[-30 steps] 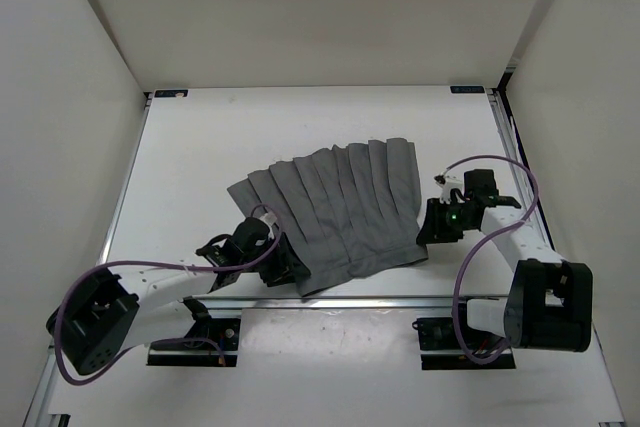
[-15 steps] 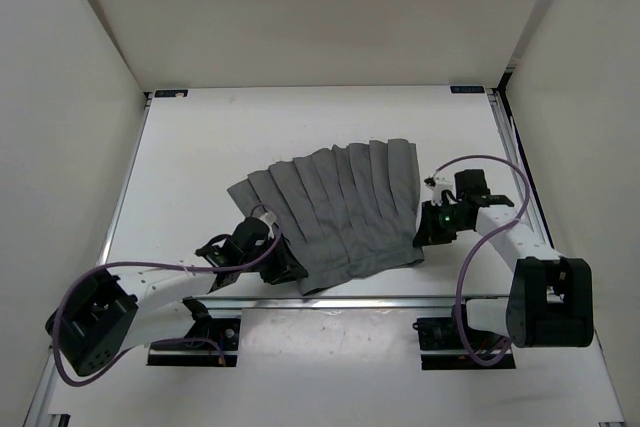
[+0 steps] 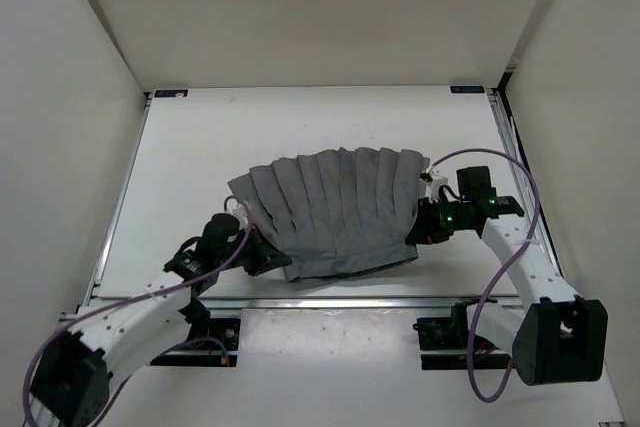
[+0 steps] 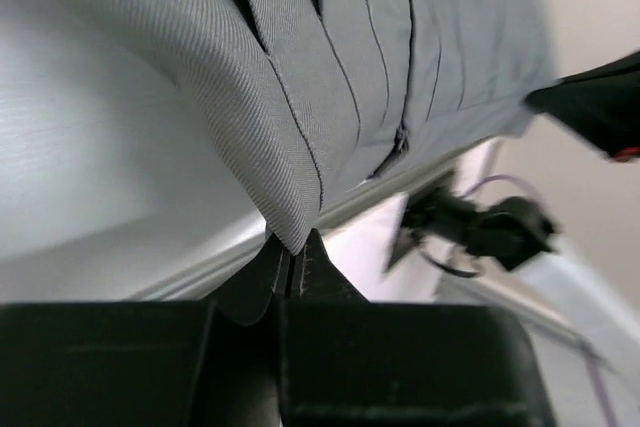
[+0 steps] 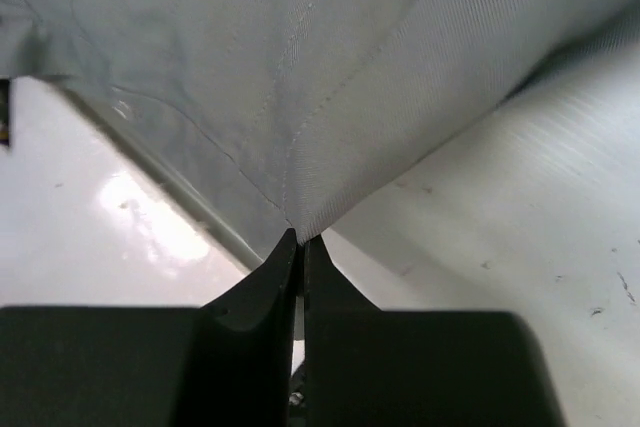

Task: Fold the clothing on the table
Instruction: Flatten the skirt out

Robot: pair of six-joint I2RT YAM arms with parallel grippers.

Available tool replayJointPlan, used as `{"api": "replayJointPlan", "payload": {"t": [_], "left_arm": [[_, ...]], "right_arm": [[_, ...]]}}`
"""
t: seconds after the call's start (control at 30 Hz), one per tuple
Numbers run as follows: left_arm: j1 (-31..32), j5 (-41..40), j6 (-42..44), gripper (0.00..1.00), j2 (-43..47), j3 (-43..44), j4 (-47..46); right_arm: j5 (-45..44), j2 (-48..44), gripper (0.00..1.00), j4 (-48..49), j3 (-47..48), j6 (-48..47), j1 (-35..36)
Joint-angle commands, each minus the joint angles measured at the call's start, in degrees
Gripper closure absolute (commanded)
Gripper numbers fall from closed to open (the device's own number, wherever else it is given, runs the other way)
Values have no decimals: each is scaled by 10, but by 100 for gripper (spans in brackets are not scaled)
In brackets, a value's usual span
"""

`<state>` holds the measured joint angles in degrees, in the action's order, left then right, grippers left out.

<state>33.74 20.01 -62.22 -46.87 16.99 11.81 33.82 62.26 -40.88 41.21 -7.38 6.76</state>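
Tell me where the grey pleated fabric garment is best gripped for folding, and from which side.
Pinch the grey pleated fabric garment at its two near corners, low from the outer sides: left tool on the left corner, right tool on the right. Spread on the white table, it offers only thin edges to pinch. Both tools are shut there.

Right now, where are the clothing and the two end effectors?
clothing (image 3: 335,212), top view, middle pleats.
left end effector (image 4: 292,265), left wrist view, between its fingertips.
right end effector (image 5: 301,249), right wrist view, between its fingertips.
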Motion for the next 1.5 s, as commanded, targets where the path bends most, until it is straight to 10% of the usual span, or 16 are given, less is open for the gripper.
{"api": "replayJointPlan", "payload": {"t": [0.0,0.43,0.53,0.57,0.73,0.87,0.9,0.93,1.47], "left_arm": [[-45,48,-12,100,99,-9,79],[-125,124,-105,100,240,-43,118],[-134,135,-106,100,239,-59,110],[-129,136,-104,100,237,-63,105],[-77,99,-112,89,207,-83,65],[-52,85,-113,69,181,-87,40],[-56,87,-104,47,180,-86,41],[-55,87,-86,2,172,-79,45],[-11,66,53,1,65,48,217]], "right_arm": [[64,-10,100,-55,46,-24,-19],[135,15,99,-108,58,-41,-70],[99,22,78,-110,56,-32,-47],[77,21,51,-111,58,-19,-50],[20,24,1,-121,67,-23,-40],[1,31,1,-124,63,-14,0],[-4,42,1,-120,67,-9,4],[-7,49,1,-120,66,-7,5],[-49,135,9,-131,76,21,84]]}}
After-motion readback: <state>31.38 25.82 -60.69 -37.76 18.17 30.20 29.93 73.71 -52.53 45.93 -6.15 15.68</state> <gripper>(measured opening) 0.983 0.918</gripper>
